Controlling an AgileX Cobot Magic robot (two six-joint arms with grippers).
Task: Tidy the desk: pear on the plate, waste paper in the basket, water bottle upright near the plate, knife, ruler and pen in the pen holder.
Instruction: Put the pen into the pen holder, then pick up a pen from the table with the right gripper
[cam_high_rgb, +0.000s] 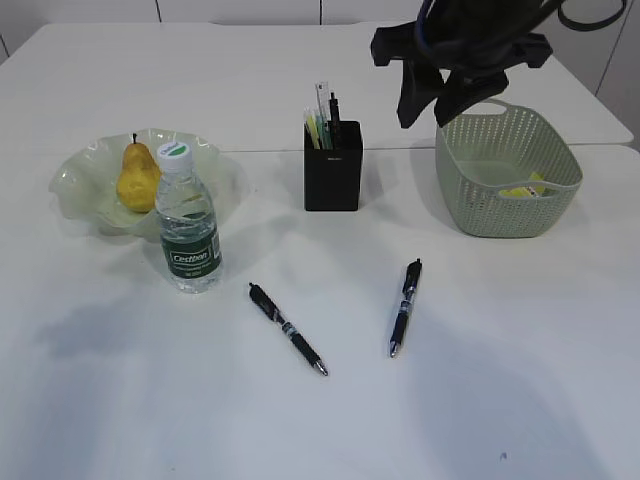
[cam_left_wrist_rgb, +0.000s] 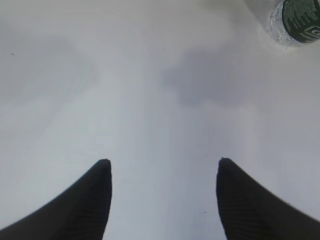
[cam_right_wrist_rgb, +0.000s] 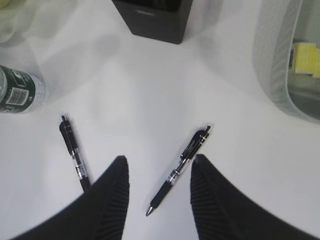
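Observation:
The yellow pear (cam_high_rgb: 137, 178) lies in the pale green plate (cam_high_rgb: 75, 185). The water bottle (cam_high_rgb: 187, 222) stands upright by the plate's front rim. The black pen holder (cam_high_rgb: 333, 168) holds the ruler (cam_high_rgb: 321, 100) and other slim items. The waste paper (cam_high_rgb: 525, 188) lies in the green basket (cam_high_rgb: 505, 215). Two black pens (cam_high_rgb: 288, 329) (cam_high_rgb: 405, 308) lie on the table. My right gripper (cam_high_rgb: 430, 118) (cam_right_wrist_rgb: 159, 160) is open and empty, high above the right pen (cam_right_wrist_rgb: 180, 170). My left gripper (cam_left_wrist_rgb: 162, 162) is open and empty over bare table, with the bottle (cam_left_wrist_rgb: 297, 20) at the far right.
The right wrist view also shows the left pen (cam_right_wrist_rgb: 74, 152), the pen holder (cam_right_wrist_rgb: 155, 20), the basket wall (cam_right_wrist_rgb: 272, 65), the yellow packet (cam_right_wrist_rgb: 305, 57) and the bottle (cam_right_wrist_rgb: 17, 90). The white table has a seam behind the pen holder.

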